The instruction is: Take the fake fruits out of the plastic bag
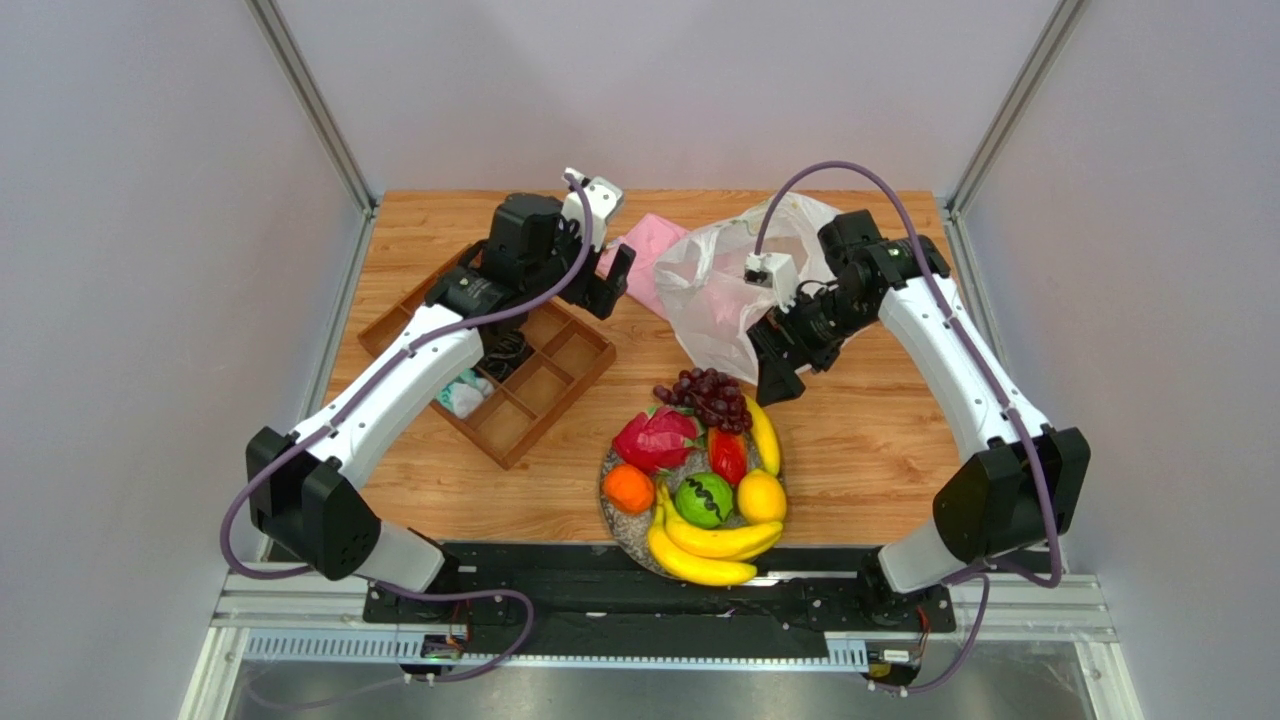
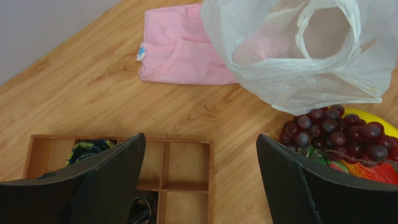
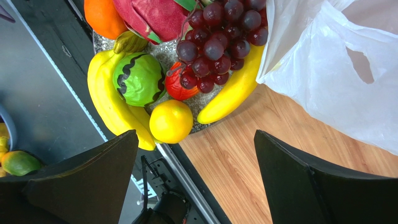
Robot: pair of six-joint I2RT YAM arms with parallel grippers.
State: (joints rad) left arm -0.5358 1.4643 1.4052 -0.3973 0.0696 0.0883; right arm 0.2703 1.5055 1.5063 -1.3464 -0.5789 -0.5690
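Black fingers (image 3: pixel 88 182) of the right gripper (image 3: pixel 195 140) fill the foot of its wrist view: jaws spread wide, nothing between them.

1. Fruits: all heaped on one speckled plate (image 3: pixel 202 103) at the near edge of the table (image 1: pixel 879 435), outside the bag. Grapes (image 1: pixel 709 398) lie at the far side, the dragon fruit (image 1: pixel 655 440) is left of them and the orange (image 1: pixel 628 489) is at the left rim. The green fruit (image 1: pixel 703 498) is in the middle, the red piece (image 1: pixel 727 455) is beside it and the lemon (image 1: pixel 762 497) is on the right. A banana bunch (image 1: pixel 706 552) is nearest the bases and a single banana (image 1: pixel 765 435) lies along the right rim.
2. Bag (image 1: pixel 721 285): crumpled just behind the plate, its edge over the single banana's far end, handles agape. Whether anything is inside cannot be told.
3. Right gripper, position: hovers over the gap between bag and plate, just right of the grapes.
4. Left gripper (image 2: pixel 200 137): jaws wide, empty, above the far corner of the tray (image 1: pixel 519 360), behind the fruits' left side.
5. Pink cloth (image 1: pixel 649 255): flat left of the bag, partly under it.
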